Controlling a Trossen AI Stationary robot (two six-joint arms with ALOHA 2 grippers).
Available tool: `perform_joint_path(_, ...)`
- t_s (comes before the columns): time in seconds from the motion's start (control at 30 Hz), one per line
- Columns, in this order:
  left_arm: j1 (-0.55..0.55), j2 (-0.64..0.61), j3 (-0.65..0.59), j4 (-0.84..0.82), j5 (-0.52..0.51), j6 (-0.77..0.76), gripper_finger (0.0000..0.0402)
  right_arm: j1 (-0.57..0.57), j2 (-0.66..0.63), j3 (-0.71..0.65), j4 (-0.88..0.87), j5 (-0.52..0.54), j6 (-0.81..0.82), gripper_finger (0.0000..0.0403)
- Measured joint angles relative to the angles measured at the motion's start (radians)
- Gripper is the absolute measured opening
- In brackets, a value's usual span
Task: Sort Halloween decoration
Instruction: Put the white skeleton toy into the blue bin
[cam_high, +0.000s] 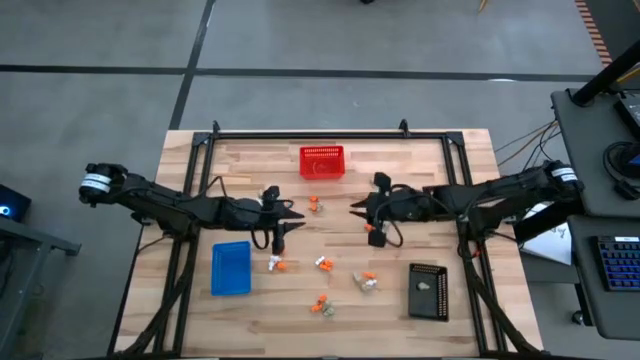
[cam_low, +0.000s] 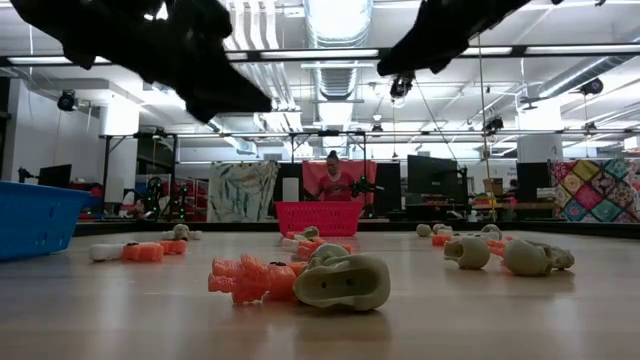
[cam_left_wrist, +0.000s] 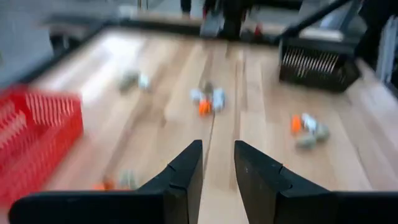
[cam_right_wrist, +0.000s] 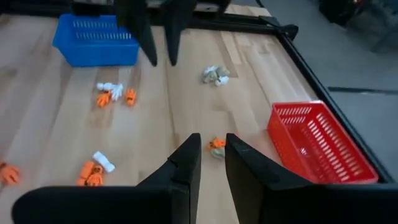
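While poised over the pale wooden plank surface (cam_high: 400, 310), facing tip to tip near its middle: left gripper (cam_high: 291, 222), right gripper (cam_high: 357, 208).

Both narrowly parted, grasping nothing; a slim gap between the dark fingers in each wrist view. Tiny orange, white and grey-beige Halloween trinkets (cam_high: 322, 265) strewn loose across the surface, mostly on its near half, between the blue rectangular tray (cam_high: 231, 268) and the black rectangular tray (cam_high: 427, 290). Red mesh basket (cam_high: 322, 161) at the far edge, orange and grey-beige trinkets lying just before it.
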Motion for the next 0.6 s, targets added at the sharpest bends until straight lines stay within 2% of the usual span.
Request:
perform_joint_path(0.07,0.007,0.0,0.032,-0.147,-0.039,-0.077,0.0075,-0.002,-0.014,-0.023,0.008,-0.002,0.044,0.0063)
perform_joint_path(0.2,0.042,0.02,0.164,-0.595,-0.178,-0.31,0.0075,-0.001,-0.012,-0.062,0.018,-0.006,0.086,0.0063)
perform_joint_path(0.3,0.086,0.055,0.266,-0.876,-0.189,-0.43,0.0075,-0.004,0.01,-0.076,0.03,0.007,0.076,0.0063)
perform_joint_path(0.43,0.139,0.118,0.332,-1.012,-0.124,-0.401,0.0075,-0.006,0.04,-0.076,0.041,0.09,0.004,0.0063)
perform_joint_path(0.6,0.231,0.18,0.347,-1.013,0.102,-0.206,0.0075,-0.031,0.036,-0.076,0.036,0.098,-0.078,0.0063)
